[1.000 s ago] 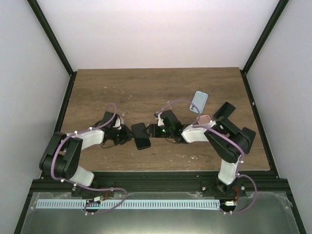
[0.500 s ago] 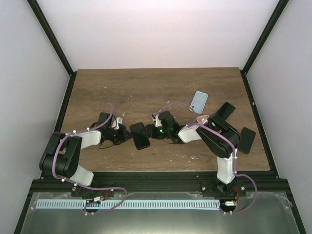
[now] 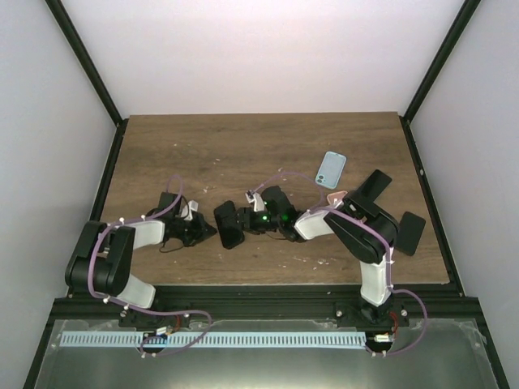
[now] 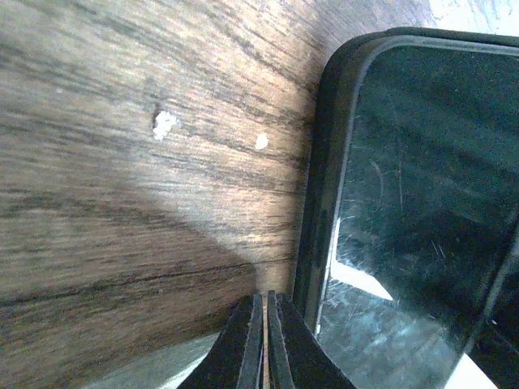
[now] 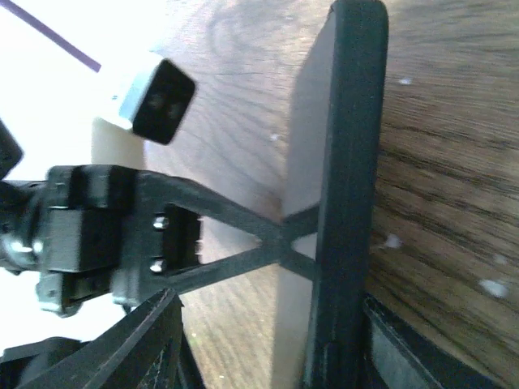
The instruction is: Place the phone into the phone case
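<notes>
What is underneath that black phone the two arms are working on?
The black phone sits in a dark case whose rim wraps its edge, on the wooden table. Whatever lies directly under it is covered.
</notes>
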Available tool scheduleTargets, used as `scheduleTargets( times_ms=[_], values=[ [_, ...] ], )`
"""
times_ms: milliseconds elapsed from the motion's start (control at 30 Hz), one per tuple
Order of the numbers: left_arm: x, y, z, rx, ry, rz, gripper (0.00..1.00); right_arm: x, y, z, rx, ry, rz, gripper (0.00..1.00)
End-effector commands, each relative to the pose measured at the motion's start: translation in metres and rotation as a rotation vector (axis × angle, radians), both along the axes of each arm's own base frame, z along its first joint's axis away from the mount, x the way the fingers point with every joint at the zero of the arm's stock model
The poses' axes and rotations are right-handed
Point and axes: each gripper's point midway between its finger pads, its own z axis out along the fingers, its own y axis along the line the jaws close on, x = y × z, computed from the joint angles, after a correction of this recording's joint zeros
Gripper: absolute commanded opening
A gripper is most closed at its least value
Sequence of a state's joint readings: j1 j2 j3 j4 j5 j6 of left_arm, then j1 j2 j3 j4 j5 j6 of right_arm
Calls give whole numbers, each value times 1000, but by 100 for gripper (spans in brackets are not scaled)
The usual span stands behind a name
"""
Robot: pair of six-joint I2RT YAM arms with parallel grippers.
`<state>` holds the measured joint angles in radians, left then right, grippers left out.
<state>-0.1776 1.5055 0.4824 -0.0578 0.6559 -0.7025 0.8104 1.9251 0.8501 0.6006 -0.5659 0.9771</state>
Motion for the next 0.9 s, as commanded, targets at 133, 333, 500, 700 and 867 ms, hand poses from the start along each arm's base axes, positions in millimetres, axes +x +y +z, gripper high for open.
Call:
scheduleTargets(
  times_ms=[133, 333, 500, 700, 867],
  values=[
    [-18, 6, -4, 42, 71, -2, 7, 2, -7, -22, -107, 2, -17, 36],
    [-15, 2, 13, 12, 32, -11, 16, -2, -9, -10, -60, -21, -5, 8],
    [-3, -3, 66, -33, -103, -20, 39, -5, -18, 30, 51, -69, 7, 1],
    [1, -14, 170, -126, -401, -88, 68, -30, -35, 105, 231, -177, 95, 1],
    [-22, -27, 238, -276, -593, -190, 76, -53, -51, 179, 368, -293, 137, 1]
  ],
)
